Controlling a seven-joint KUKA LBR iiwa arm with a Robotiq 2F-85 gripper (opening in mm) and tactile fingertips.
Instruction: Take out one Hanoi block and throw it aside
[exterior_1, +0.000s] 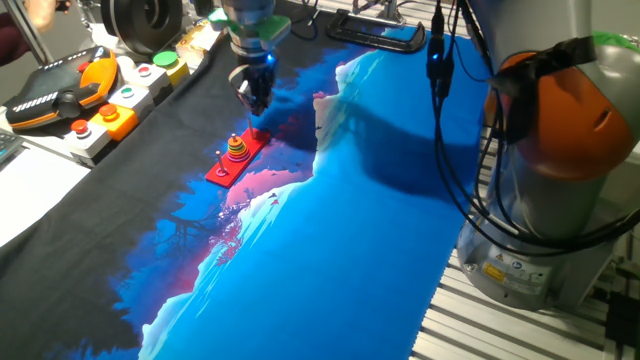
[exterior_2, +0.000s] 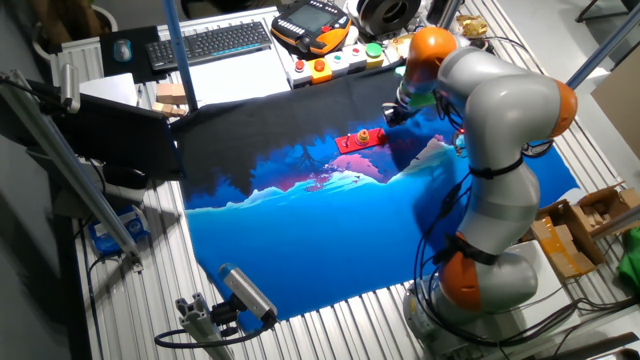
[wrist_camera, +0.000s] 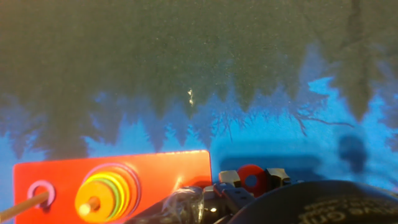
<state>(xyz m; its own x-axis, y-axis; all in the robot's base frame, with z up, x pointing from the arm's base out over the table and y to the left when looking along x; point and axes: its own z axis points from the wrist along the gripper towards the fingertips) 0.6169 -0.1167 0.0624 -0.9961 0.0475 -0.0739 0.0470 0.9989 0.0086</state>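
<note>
- The gripper has its dark fingers clamped on the Hanoi block, a tiny glossy red ring with a round hole.
- It hangs just beside the flat red rectangular base.
- Concentric rings stay stacked on a thin wooden peg.
- A printed blue-and-black cloth covers the table.
</note>
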